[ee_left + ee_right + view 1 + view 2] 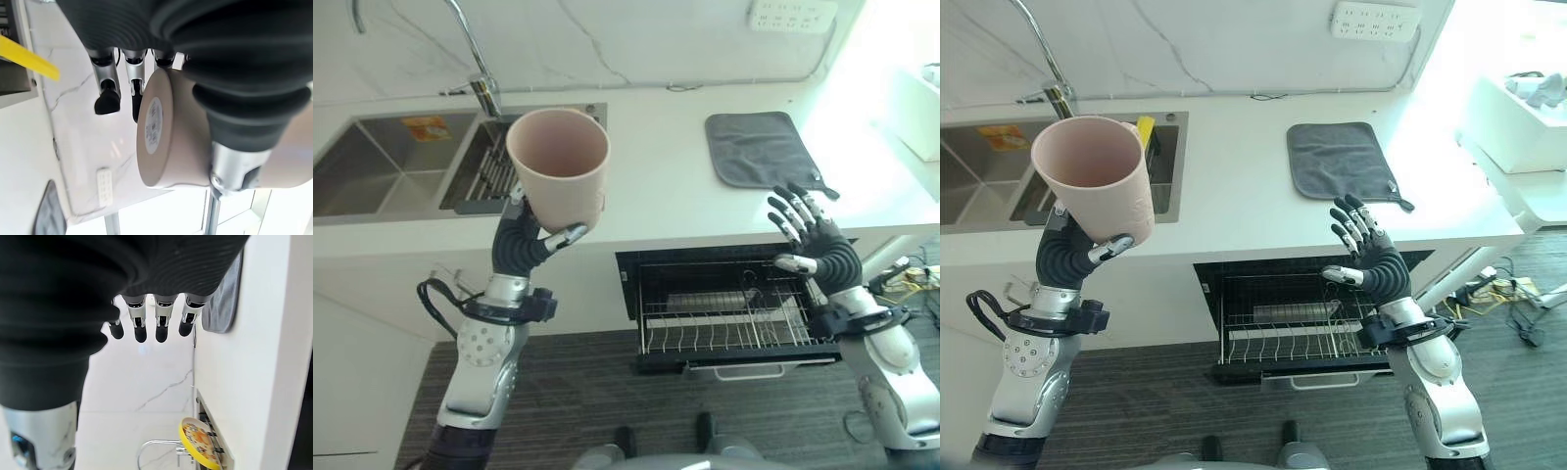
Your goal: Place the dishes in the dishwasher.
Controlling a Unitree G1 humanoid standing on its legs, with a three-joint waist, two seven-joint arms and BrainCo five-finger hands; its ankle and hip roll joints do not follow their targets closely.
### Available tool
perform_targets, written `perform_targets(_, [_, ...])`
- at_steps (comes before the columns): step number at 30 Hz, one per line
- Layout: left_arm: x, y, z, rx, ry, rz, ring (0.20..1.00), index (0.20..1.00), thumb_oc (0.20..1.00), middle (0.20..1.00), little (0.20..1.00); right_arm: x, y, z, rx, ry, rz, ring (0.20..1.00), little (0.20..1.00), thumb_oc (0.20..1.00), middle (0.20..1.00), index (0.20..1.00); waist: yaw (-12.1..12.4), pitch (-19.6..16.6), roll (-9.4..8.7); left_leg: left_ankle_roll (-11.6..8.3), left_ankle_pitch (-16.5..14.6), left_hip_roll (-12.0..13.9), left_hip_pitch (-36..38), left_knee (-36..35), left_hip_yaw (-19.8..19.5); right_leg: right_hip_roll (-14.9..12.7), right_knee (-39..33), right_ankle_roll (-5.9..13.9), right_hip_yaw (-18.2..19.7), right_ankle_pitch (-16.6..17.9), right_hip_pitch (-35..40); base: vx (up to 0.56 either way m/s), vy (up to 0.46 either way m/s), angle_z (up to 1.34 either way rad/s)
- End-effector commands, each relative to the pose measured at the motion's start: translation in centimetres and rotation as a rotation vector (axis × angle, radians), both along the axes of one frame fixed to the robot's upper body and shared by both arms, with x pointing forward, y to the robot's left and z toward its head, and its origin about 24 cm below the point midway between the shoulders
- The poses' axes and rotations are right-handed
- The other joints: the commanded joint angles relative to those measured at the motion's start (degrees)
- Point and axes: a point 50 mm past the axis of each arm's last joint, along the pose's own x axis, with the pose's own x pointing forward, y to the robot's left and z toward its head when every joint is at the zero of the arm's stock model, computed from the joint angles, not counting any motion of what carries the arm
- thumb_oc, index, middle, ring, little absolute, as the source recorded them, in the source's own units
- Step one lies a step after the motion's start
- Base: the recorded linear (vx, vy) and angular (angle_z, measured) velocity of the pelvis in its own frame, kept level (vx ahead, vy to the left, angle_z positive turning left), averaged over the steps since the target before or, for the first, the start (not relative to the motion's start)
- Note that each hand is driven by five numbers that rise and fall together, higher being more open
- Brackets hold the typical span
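Observation:
My left hand (521, 242) holds a pale pink cup (560, 166) up in the air before the counter edge, mouth upward and tilted a little toward me. The fingers and thumb are curled round its lower body; the cup's base (155, 132) with a round sticker shows in the left wrist view. The dishwasher drawer (729, 311) stands pulled out below the counter, with a wire rack holding a dark tray. My right hand (813, 235) hovers open above the rack's right side, fingers spread, holding nothing. A yellow plate (200, 441) stands in the sink rack.
A double steel sink (391, 162) with a tall tap (475, 59) lies at the counter's left. A grey drying mat (759, 147) lies on the white counter (656, 196) to the right. A wall socket (791, 15) sits above it. Dark floor lies below.

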Motion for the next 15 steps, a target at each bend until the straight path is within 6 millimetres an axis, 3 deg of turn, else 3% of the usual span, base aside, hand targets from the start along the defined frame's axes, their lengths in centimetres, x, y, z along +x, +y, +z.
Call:
perform_targets(1, [-0.7, -1.1, 2.6, 0.078, -0.157, -0.043, 0.200, 0.200, 0.200, 0.200, 0.200, -0.1, 0.8, 2.8, 0.031, -0.168, 0.059, 1.000, 1.000, 1.000, 1.000, 1.000, 0.99, -1.38, -0.87, 0.30, -7.23, 2.52, -0.95, 5.54, -4.86, -8.94, 1.52, 5.45, -2.26, 3.51, -0.67, -0.22, -0.121, -0.42])
perform_targets(4, [-0.4, -1.7, 2.9, 0.081, -0.180, -0.045, 0.200, 0.200, 0.200, 0.200, 0.200, -0.2, 1.2, 3.0, 0.026, -0.179, 0.084, 1.000, 1.000, 1.000, 1.000, 1.000, 1.42, -1.43, -1.25, 0.32, -6.63, 3.92, -2.30, 6.30, -5.65, -9.43, 2.06, 5.18, -0.74, 2.77, 0.70, -0.19, -0.283, -0.06])
perform_targets(8, [-0.2, -1.4, 3.1, 0.085, -0.191, -0.026, 0.200, 0.200, 0.200, 0.200, 0.200, 0.1, 2.2, 3.4, 0.031, -0.194, 0.146, 1.000, 1.000, 1.000, 1.000, 1.000, 3.19, -1.68, -1.92, -3.51, -5.36, 9.87, -2.56, 6.93, -6.30, -11.66, -1.58, 6.99, -2.35, 3.98, 3.01, -0.16, -0.539, -0.08])
perform_targets(11, [-0.2, -1.0, 3.2, 0.082, -0.191, 0.007, 0.200, 0.200, 0.200, 0.200, 0.200, 0.4, 2.5, 3.5, 0.055, -0.185, 0.188, 1.000, 1.000, 1.000, 1.000, 1.000, 3.51, -1.58, -2.08, -6.63, -2.92, 15.32, -3.37, 7.07, -6.03, -7.88, -2.36, 6.64, -2.84, -0.27, 3.77, -0.20, -0.647, -0.06])
perform_targets(12, [-0.6, -0.8, 3.0, 0.049, -0.187, 0.025, 0.200, 0.200, 0.200, 0.200, 0.200, 0.5, 2.5, 3.9, 0.061, -0.172, 0.210, 1.000, 1.000, 1.000, 1.000, 1.000, 3.44, -1.67, -1.54, -8.13, 0.31, 17.46, -3.37, 5.05, -5.42, -6.25, -3.23, 5.60, -2.55, -0.72, 3.50, -0.17, -0.319, 0.15])
perform_targets(13, [-0.7, -0.8, 3.0, 0.039, -0.189, 0.028, 0.200, 0.200, 0.200, 0.200, 0.200, 0.5, 2.6, 4.0, 0.059, -0.174, 0.217, 1.000, 1.000, 1.000, 1.000, 1.000, 3.38, -1.64, -1.33, -8.46, 1.44, 18.01, -3.46, 4.29, -5.09, -5.77, -3.23, 5.19, -2.29, -0.98, 3.38, -0.36, -0.340, 0.02])
perform_targets(14, [-0.9, -1.0, 2.8, 0.010, -0.207, 0.011, 0.200, 0.200, 0.200, 0.200, 0.200, 0.4, 2.4, 4.1, 0.040, -0.193, 0.212, 1.000, 1.000, 1.000, 1.000, 1.000, 3.06, -1.25, -0.67, -9.12, 5.77, 19.10, -7.03, 6.43, -2.37, -3.90, -3.23, 2.81, -3.69, -2.40, 3.29, -0.33, -0.253, -0.21])
perform_targets(15, [-0.9, -1.1, 2.8, 0.009, -0.212, 0.001, 0.200, 0.200, 0.200, 0.200, 0.200, 0.3, 2.1, 4.1, 0.033, -0.195, 0.196, 1.000, 1.000, 1.000, 1.000, 1.000, 2.45, -1.33, -0.84, -8.59, 4.57, 18.30, -8.12, 9.36, -0.46, -3.97, -3.23, 2.33, -4.92, -2.42, 3.01, -0.38, -0.279, 1.13])
